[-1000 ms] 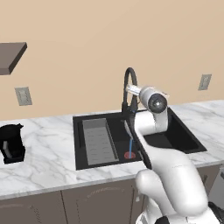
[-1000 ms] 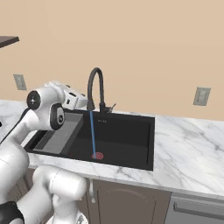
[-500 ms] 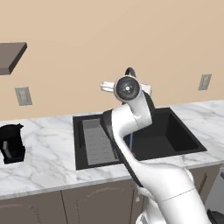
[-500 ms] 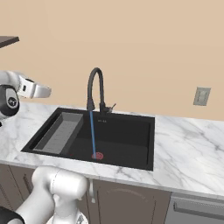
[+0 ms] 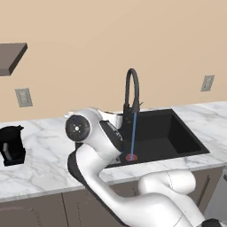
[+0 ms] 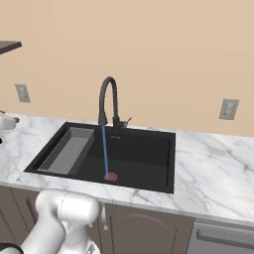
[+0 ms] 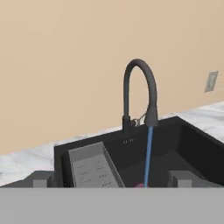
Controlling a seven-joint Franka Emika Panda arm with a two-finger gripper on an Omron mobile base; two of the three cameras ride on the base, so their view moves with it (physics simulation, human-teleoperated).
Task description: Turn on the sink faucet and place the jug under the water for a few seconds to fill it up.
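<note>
— Where is the jug?

— My jug (image 5: 11, 145) stands upright at the far left end of the surface (image 5: 44, 150), well apart from the sink (image 6: 149, 158), with nothing touching it.

— And the tap?

— The faucet (image 6: 108, 101) rises from the back edge of the sink, its spout arched forward. Water (image 6: 105, 151) falls straight from it onto the red drain ring (image 6: 110, 176). A grey ribbed tray (image 6: 67, 150) lies along the sink's left side.

— Your gripper?

— My gripper (image 7: 111, 178) has its jaws spread wide and holds nothing. Its two fingertips (image 7: 40, 180) frame the sink from in front.
</note>
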